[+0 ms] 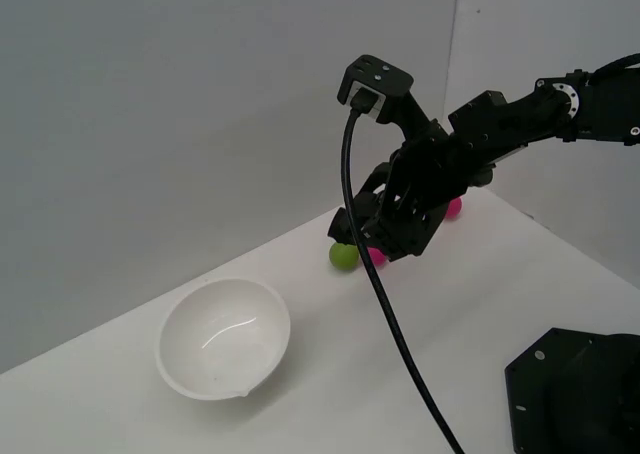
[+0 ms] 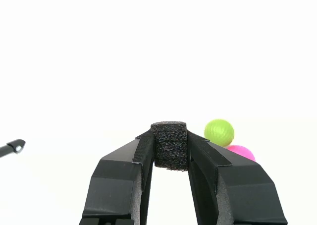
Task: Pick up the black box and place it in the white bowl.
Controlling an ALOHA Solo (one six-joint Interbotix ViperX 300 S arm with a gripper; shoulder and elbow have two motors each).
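In the wrist view my gripper (image 2: 170, 148) is shut on the black box (image 2: 170, 144), a small matte black cube pinched between the two fingertips. In the exterior view the gripper (image 1: 362, 229) hangs just above the table beside the green ball; the box itself is hidden there by the black fingers. The white bowl (image 1: 224, 338) sits empty on the table toward the exterior view's left, well apart from the gripper. It is out of the wrist view.
A green ball (image 1: 343, 256) (image 2: 219, 132) and a pink ball (image 1: 376, 257) (image 2: 241, 152) lie just by the gripper. Another pink ball (image 1: 454, 208) lies behind the arm. A black cable (image 1: 385, 314) hangs from the wrist. A black base block (image 1: 575, 392) stands at the front right.
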